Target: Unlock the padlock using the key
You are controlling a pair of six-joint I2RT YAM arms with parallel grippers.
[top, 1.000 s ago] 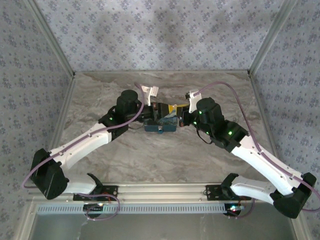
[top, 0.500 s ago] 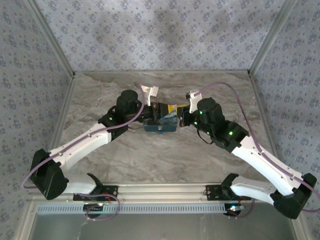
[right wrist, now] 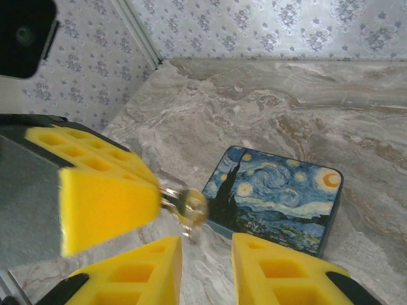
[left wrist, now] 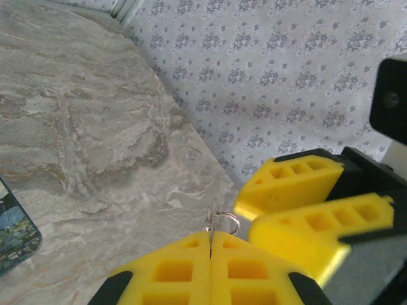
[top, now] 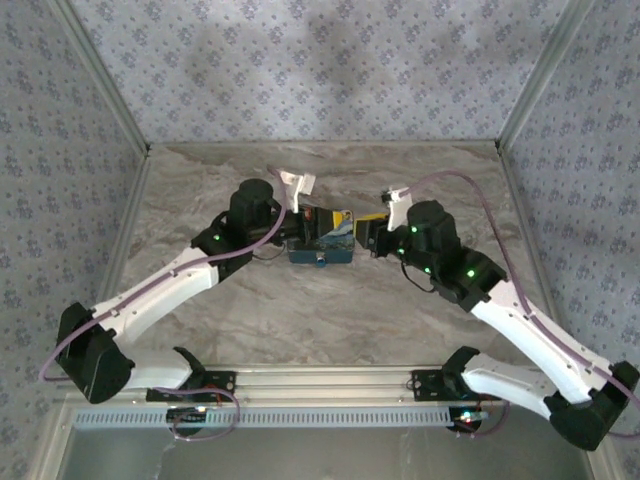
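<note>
1. One thin pinch, lower centre: left gripper (left wrist: 211, 241) pressed together on key (left wrist: 222, 222); may twist or drop it.
2. Mid-frame, hanging on the box's clasp: padlock (top: 322, 254); may slide when probed.
3. Right of it, right gripper (right wrist: 206, 251) spread, empty; leaves padlock unbraced.

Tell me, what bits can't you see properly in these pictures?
key: in the left wrist view it is mostly hidden inside the shut left gripper, and in the right wrist view it is blurred.
padlock: in the top view it is too small to tell if it is locked.
starry-night box: in the left wrist view it is cut off by the left edge.
</note>
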